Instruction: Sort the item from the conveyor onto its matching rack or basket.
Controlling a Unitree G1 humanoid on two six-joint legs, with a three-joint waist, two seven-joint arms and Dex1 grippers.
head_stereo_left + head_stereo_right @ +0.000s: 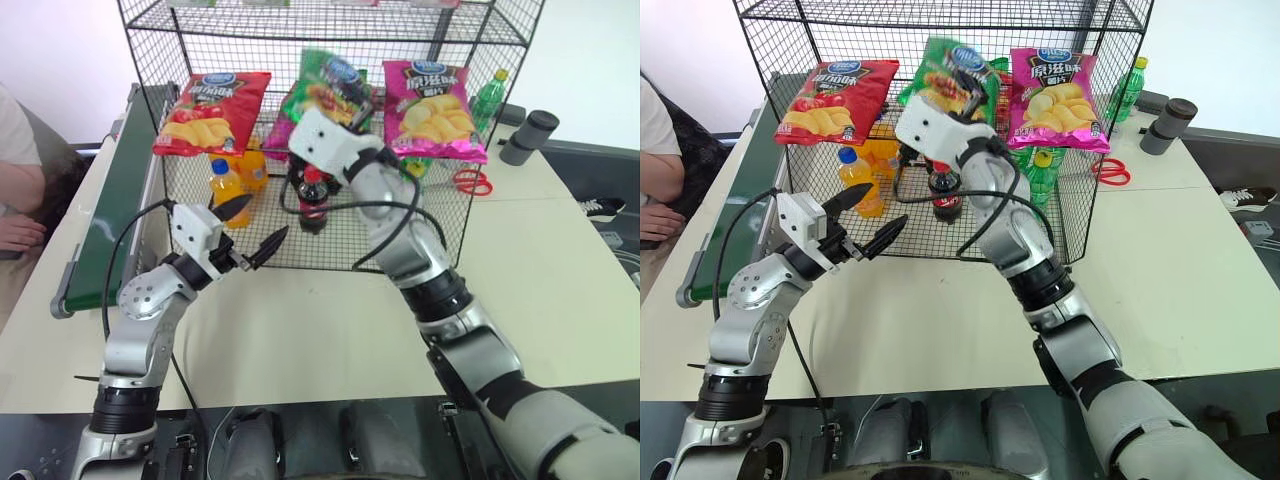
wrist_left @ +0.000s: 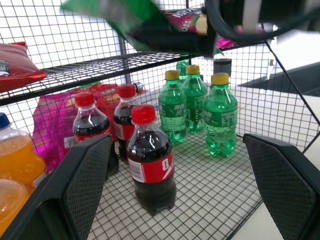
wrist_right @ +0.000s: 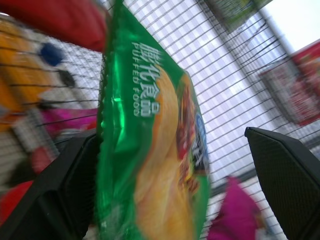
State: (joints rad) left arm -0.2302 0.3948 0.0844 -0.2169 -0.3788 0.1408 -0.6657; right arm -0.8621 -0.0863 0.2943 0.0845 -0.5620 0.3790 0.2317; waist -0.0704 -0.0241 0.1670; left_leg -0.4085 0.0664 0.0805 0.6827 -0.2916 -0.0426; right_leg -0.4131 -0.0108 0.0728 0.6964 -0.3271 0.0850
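Head views, read from the left, take in part of a seated person [image 1: 18,190], cut off by the frame edge, and the conveyor [image 1: 118,200], a dark-green belt running along the table [image 1: 560,290]. Next comes the left gripper [image 1: 252,228], its two black fingers spread wide and holding nothing, poised in front of the rack's lower cage. On the shelf of the rack [image 1: 940,20] three crisp bags are counted: a red bag [image 1: 210,112], the green bag [image 1: 952,75] and a magenta bag [image 1: 432,110]; each carries a blue oval logo, too small to be read. The green bag stands tilted on the shelf between the other two, partly hidden behind the right gripper [image 3: 170,165]. In the right wrist view its jaws are seen set wide; the bag lies against one finger [image 3: 65,190], apart from the other, and "PUFFED FOOD" can be read under white Chinese characters.

In the left wrist view three cola bottles [image 2: 150,165] with red caps and three green bottles [image 2: 219,120] are counted in the cage, with two orange bottles [image 2: 15,155] cut off at the edge. Red scissors [image 1: 472,181] and a grey cylinder [image 1: 527,136] lie on the table right of the rack.
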